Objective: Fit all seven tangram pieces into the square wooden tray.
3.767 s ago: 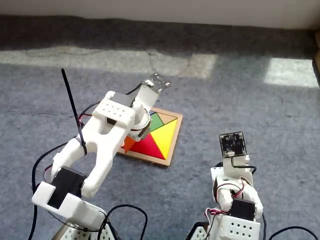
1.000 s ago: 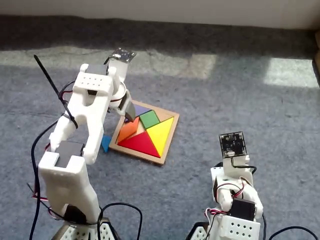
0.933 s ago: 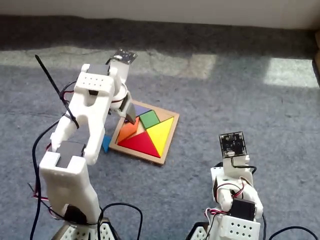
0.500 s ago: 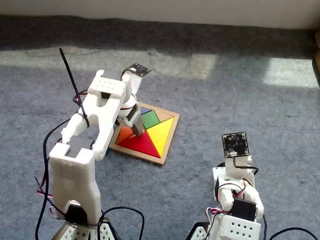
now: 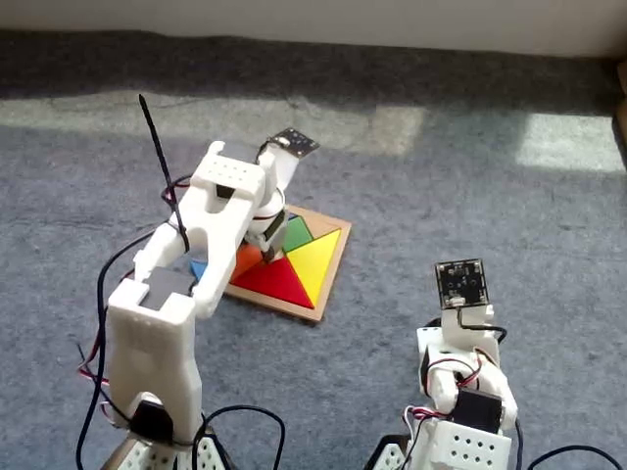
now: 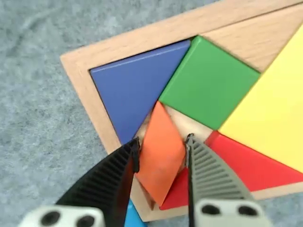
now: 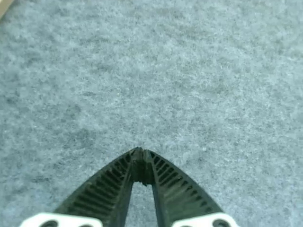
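Observation:
The square wooden tray (image 5: 331, 277) lies on the carpet, its rim (image 6: 80, 90) close under the left wrist camera. Inside it sit a yellow triangle (image 5: 315, 259), a red triangle (image 5: 277, 283), a green square (image 6: 208, 85) and a dark blue triangle (image 6: 132, 90). My left gripper (image 6: 162, 144) is over the tray's left corner, its fingers part open on both sides of the orange parallelogram (image 6: 161, 161), which lies skewed over the red piece's edge. A light blue piece (image 5: 199, 266) lies on the carpet just outside the tray. My right gripper (image 7: 142, 170) is shut above bare carpet.
Grey carpet (image 5: 490, 186) surrounds the tray on every side. The right arm (image 5: 460, 333) stands folded near the front right, well apart from the tray. Bare wood (image 6: 255, 38) shows in the tray beside the green square.
The left arm shifted only slightly over the tray's left corner, and its fingers came down around the orange parallelogram. The right arm has barely moved.

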You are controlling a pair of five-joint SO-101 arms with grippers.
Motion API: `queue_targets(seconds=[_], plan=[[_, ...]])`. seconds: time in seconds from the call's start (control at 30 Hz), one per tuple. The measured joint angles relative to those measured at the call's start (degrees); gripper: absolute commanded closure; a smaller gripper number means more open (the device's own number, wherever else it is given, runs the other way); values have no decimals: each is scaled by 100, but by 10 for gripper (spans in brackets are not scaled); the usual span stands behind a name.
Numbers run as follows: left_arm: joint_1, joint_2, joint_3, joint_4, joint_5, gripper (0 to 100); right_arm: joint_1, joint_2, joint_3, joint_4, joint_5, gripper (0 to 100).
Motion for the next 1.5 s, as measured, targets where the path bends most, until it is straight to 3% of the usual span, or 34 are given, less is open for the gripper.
queue_targets(seconds=[0.17, 0.33, 0.73, 1.13, 1.27, 1.5], plan=[[0, 132, -70, 0, 0, 832, 0, 0, 0, 0, 0, 993], [70, 97, -62, 0, -9, 937, 0, 0, 0, 0, 0, 993], [431, -1345, 123, 545, -9, 938, 0, 0, 0, 0, 0, 993], [510, -1609, 132, 826, -9, 937, 0, 0, 0, 0, 0, 993], [44, -2163, -62, 985, 132, 936, 0, 0, 0, 0, 0, 993], [-1811, -3007, -404, 993, 158, 936, 0, 0, 0, 0, 0, 993]])
